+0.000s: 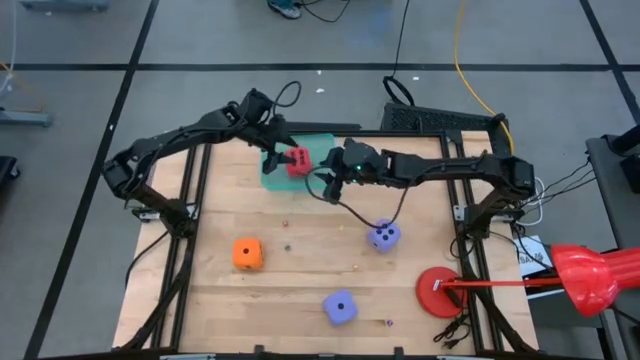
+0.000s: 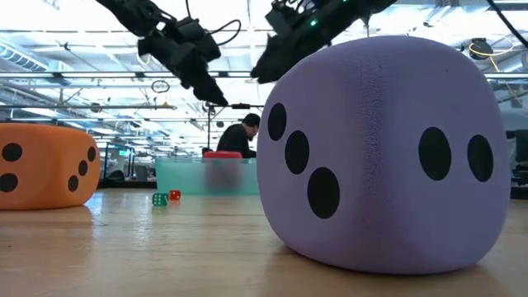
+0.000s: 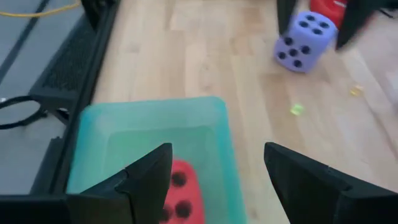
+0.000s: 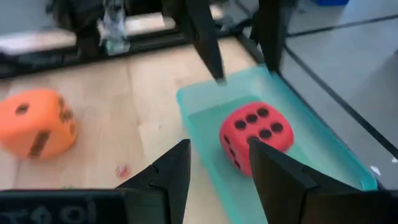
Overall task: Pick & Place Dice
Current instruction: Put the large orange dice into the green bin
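Note:
The red die [image 4: 255, 134] rests on its underside inside the flat teal tray [image 4: 323, 155] at the table's far middle. My left gripper [image 3: 217, 152] hangs open just above it, its fingers [image 4: 208, 43] clear of the die [image 3: 177, 193]. My right gripper [image 4: 219, 149] is open a little to the tray's right, pointing at the die and holding nothing. The orange die [image 1: 247, 253] sits on the wood at the near left. One purple die [image 1: 384, 236] lies right of centre, and another [image 1: 340, 307] lies near the front edge.
A red round base [image 1: 440, 292] with a red cone-shaped piece [image 1: 590, 280] stands at the near right corner. Tiny green and red dice [image 2: 167, 197] and small bits lie on the wood. Bare wood lies between the tray and the big dice. A person [image 2: 239, 136] sits in the room beyond.

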`<state>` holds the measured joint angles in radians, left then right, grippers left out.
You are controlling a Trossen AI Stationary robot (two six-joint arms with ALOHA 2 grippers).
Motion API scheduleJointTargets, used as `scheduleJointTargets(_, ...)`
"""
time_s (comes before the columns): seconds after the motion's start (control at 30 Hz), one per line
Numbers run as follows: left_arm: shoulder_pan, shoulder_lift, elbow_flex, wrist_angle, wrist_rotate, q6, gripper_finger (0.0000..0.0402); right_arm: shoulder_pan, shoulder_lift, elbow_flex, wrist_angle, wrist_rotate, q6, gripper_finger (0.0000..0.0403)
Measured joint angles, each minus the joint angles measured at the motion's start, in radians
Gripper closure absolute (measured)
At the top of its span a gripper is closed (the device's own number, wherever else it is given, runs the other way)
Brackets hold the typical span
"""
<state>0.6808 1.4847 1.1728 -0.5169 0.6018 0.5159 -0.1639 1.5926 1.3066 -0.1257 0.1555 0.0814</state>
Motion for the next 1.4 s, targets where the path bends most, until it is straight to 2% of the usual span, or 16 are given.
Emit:
scheduleJointTargets(0.2, -0.079, -0.077, 0.000, -0.064, 0.083, 0.025, 0.0135, 0.065, -0.135, -0.106, 0.008, 0.006, 0.035, 0.0250)
scheduleJointTargets(0.33, -0.138, -0.133, -0.016, -0.082, 0.115, 0.018, 0.0135, 0.119, -0.242, -0.242, 0.115, 0.027, 0.083, 0.0250)
scheduleJointTargets(0.53, -0.236, -0.245, -0.160, 0.016, 0.090, -0.096, 0.0135, 0.227, -0.397, -0.440, 0.304, 0.058, 0.110, 0.0250)
scheduleJointTargets(0.67, -0.327, -0.342, -0.300, 0.162, -0.048, -0.245, 0.0135, 0.310, -0.459, -0.513, 0.405, 0.070, 0.111, 0.0250)
scheduleJointTargets(0.77, -0.407, -0.417, -0.378, 0.244, -0.170, -0.334, 0.0135, 0.373, -0.465, -0.521, 0.408, 0.134, 0.111, 0.0250)
scheduleJointTargets(0.9, -0.511, -0.528, -0.444, 0.224, -0.329, -0.432, 0.0135, 0.421, -0.434, -0.520, 0.482, 0.185, 0.092, 0.0250)
scheduleJointTargets(1.2, -0.663, -0.743, -0.463, -0.045, -0.604, -0.607, 0.0135, 0.440, -0.274, -0.520, 0.732, 0.184, 0.058, 0.0250)
scheduleJointTargets(1.4, -0.733, -0.806, -0.463, -0.224, -0.656, -0.718, 0.0135, 0.440, -0.163, -0.520, 0.860, 0.181, 0.091, 0.0250)
